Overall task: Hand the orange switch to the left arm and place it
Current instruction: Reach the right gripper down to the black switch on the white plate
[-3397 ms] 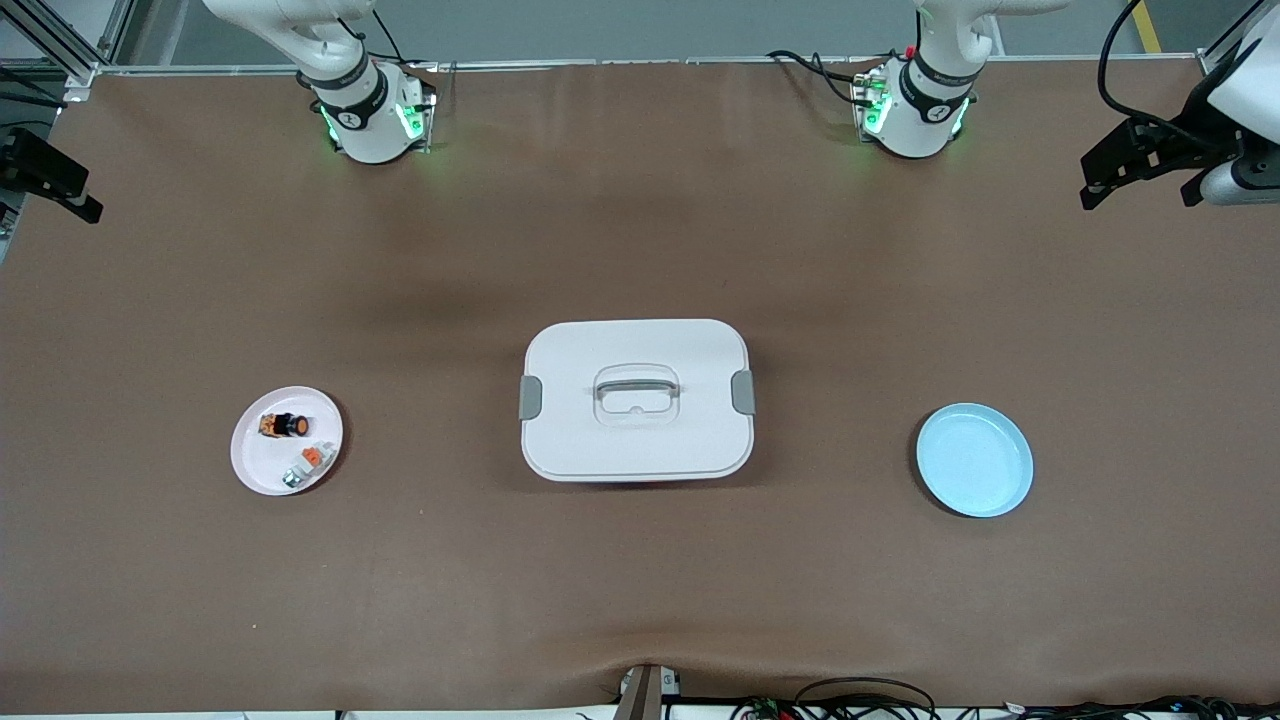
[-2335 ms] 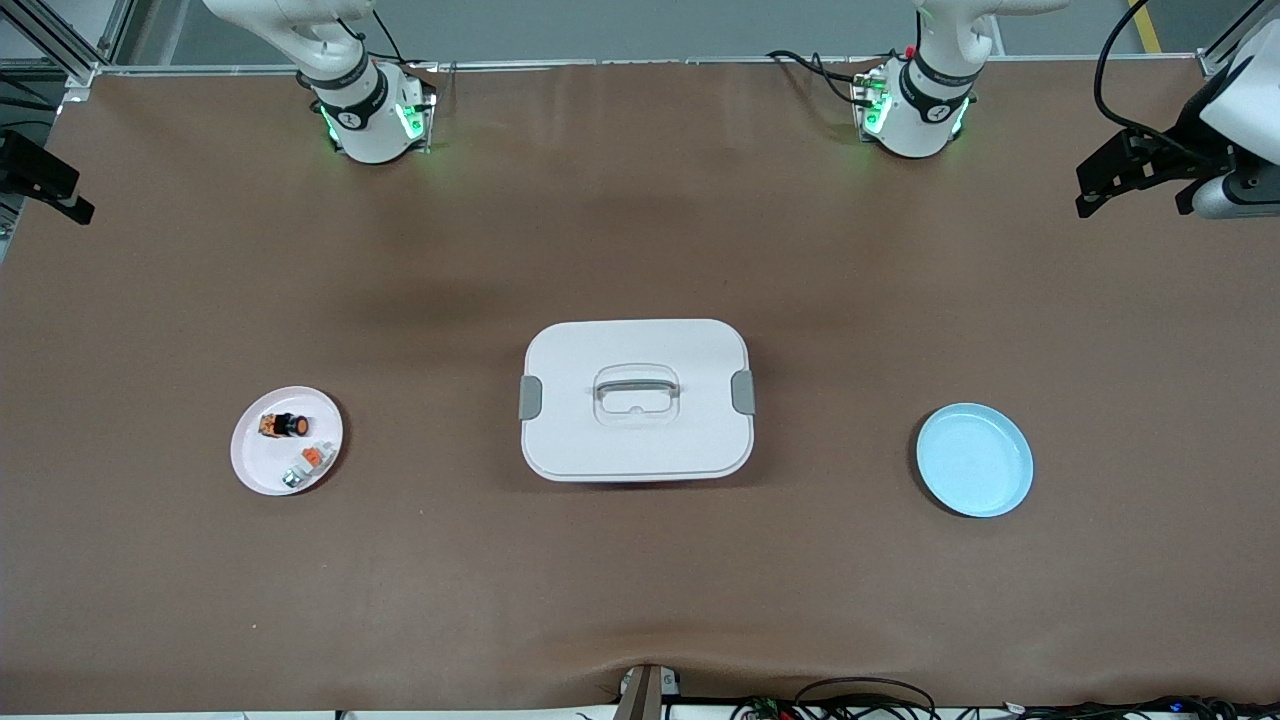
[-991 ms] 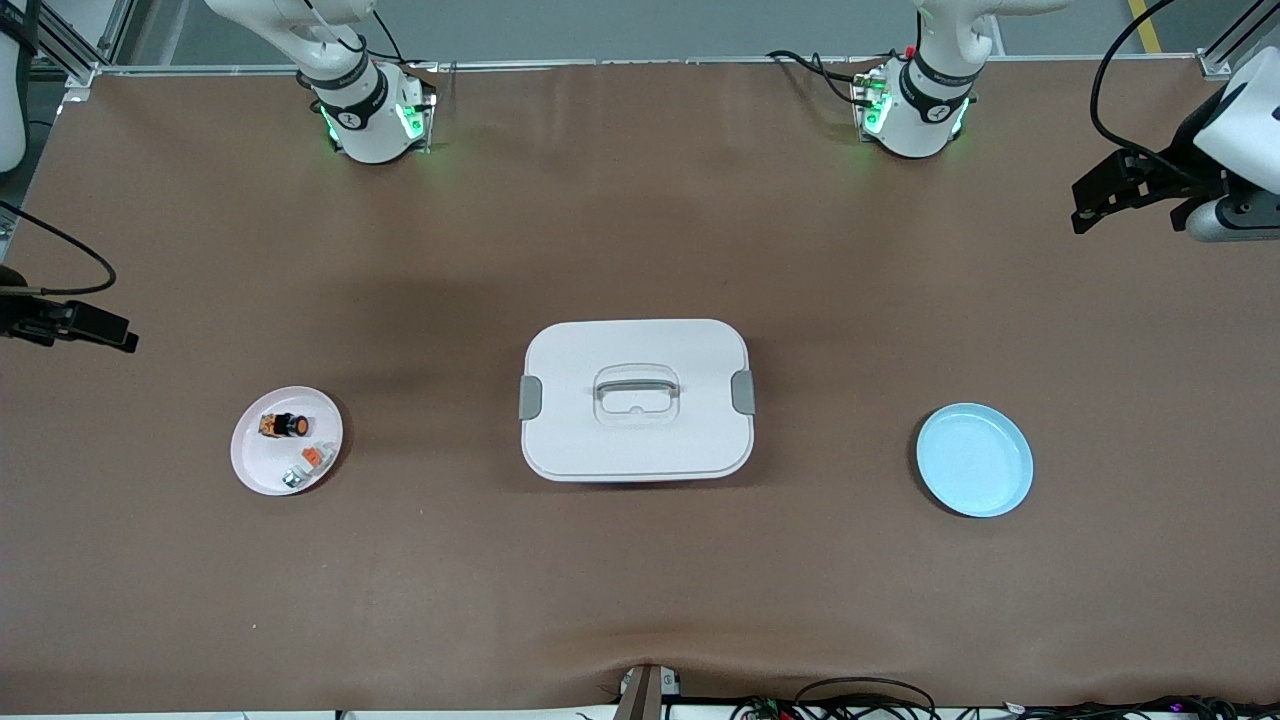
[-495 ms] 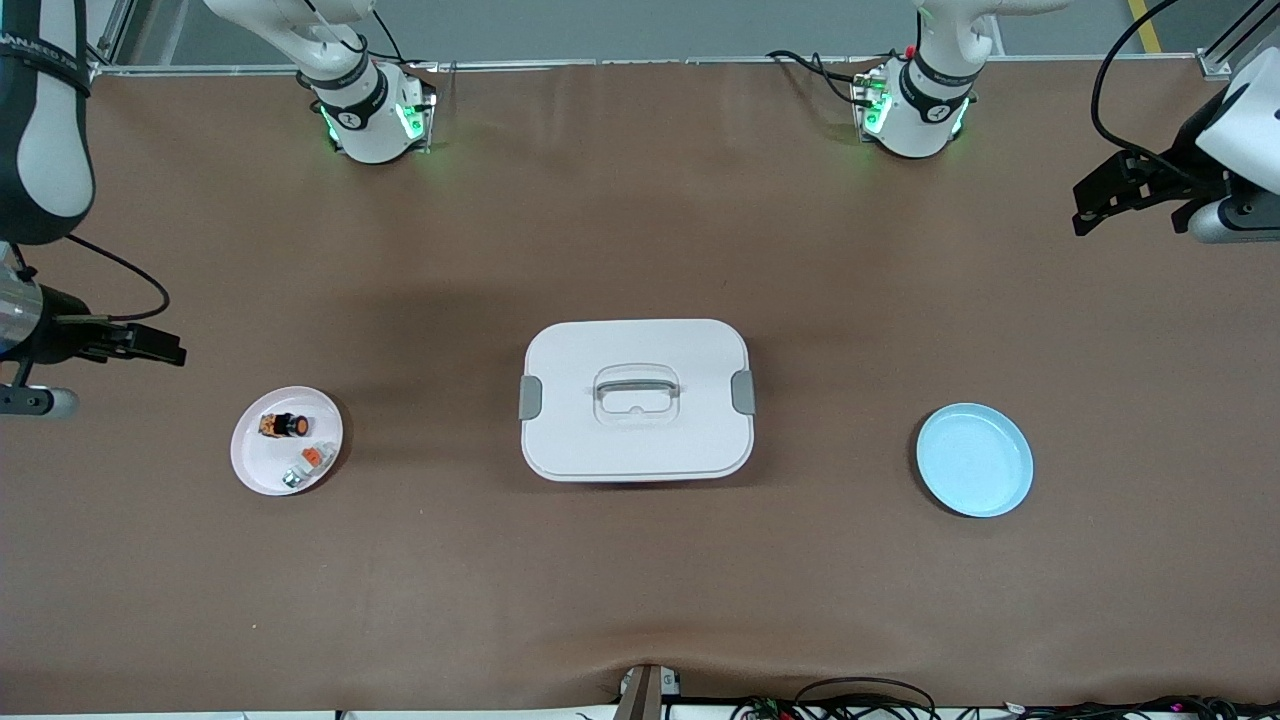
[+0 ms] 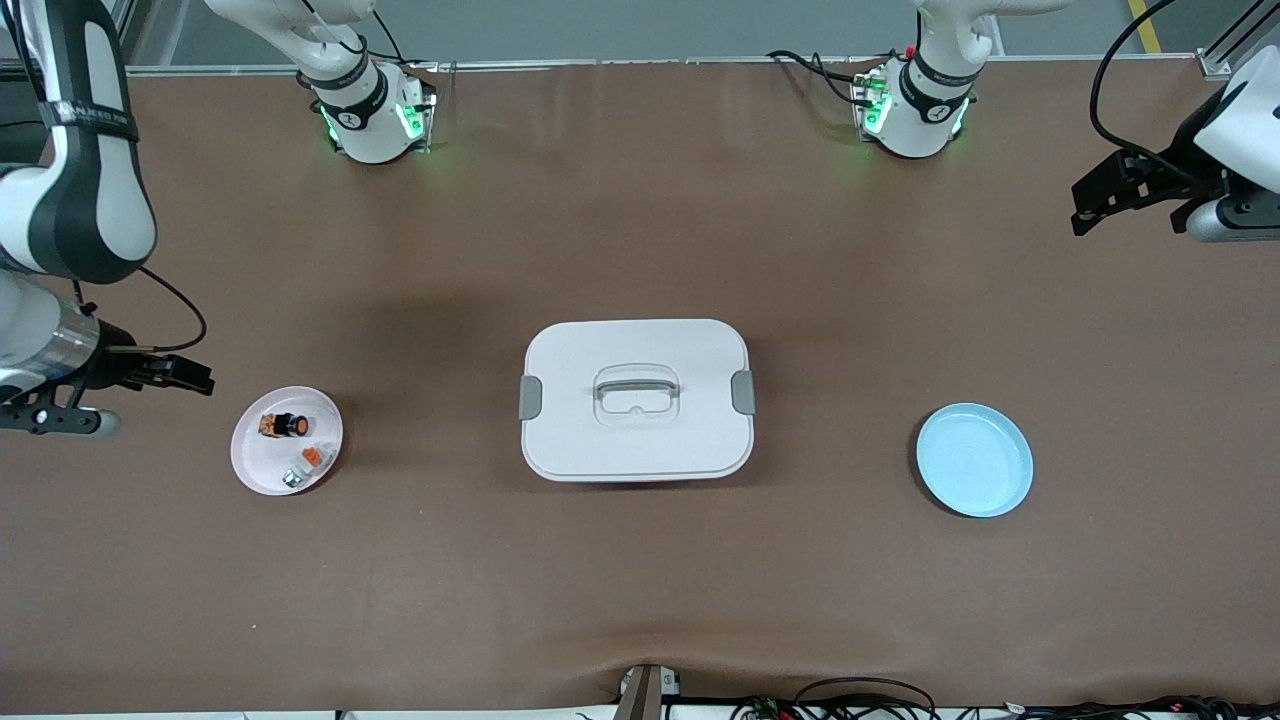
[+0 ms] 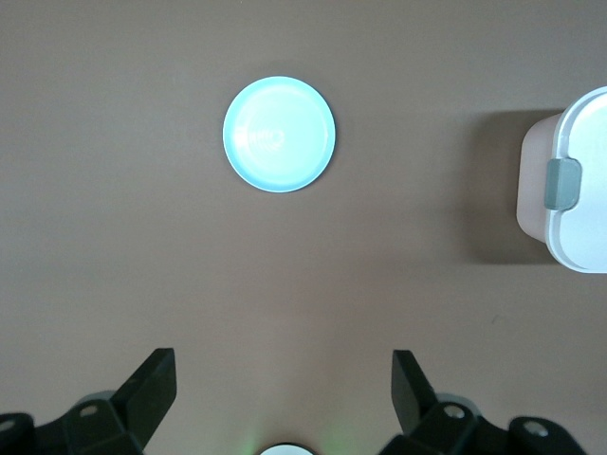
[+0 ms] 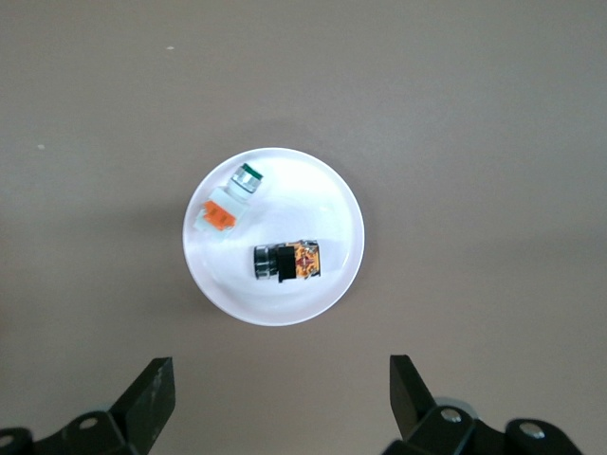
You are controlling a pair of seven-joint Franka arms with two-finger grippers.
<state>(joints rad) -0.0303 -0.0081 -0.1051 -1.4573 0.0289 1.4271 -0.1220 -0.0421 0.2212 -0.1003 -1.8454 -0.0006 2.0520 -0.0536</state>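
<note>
Orange switch (image 7: 286,262): on its side in white plate (image 5: 262,465), long axis approx. crosswise to your wide-open right pincer (image 7: 277,391), just off the plate rim & far nearer than wide-open left pincer (image 6: 283,389), waiting.

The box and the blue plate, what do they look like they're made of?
The box looks like smooth matte white plastic with moulded rounded corners and grey latches. The blue plate is probably plastic or melamine, judging by its even pale colour and soft sheen.
</note>
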